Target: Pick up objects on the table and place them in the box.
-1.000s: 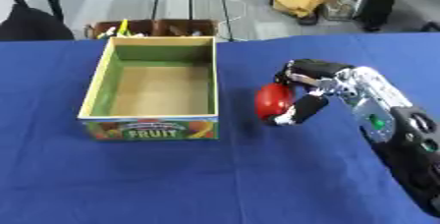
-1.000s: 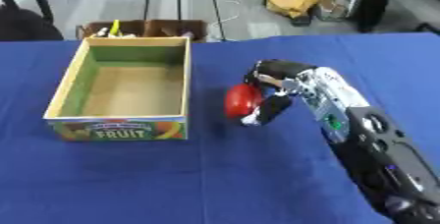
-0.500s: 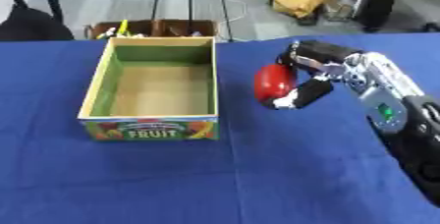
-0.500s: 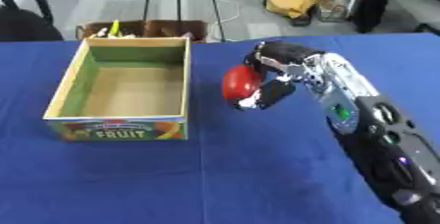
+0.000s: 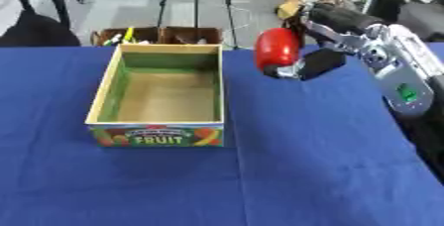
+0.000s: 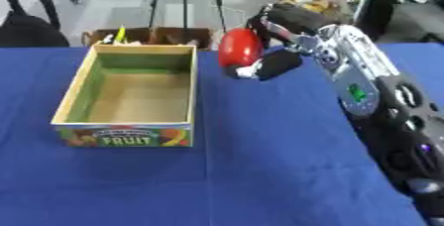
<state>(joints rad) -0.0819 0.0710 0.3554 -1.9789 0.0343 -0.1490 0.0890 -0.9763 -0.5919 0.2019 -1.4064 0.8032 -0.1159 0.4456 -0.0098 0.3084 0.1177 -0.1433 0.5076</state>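
Our right hand (image 5: 322, 46) has its fingers curled round the red apple (image 5: 277, 49), held above the blue table (image 5: 304, 145). The open fruit box (image 5: 156, 127) lies just to the left, so we judge the carry runs leftward.

Right robot hand (image 6: 279, 46), black with silver joints, enters from the right side, its arm running down to the lower right corner. Fingers and thumb are curled round a glossy red rounded object (image 6: 240, 48), which is held in the air above the blue-covered desk (image 6: 260, 160), just right of the box's far right corner. The open cardboard box (image 6: 62, 106) with green inner walls and a printed "FRUIT" front panel sits on the desk left of centre, upright, its brown floor bare. Beyond the desk's far edge stands a brown container (image 6: 152, 36) holding small items too blurred to identify.
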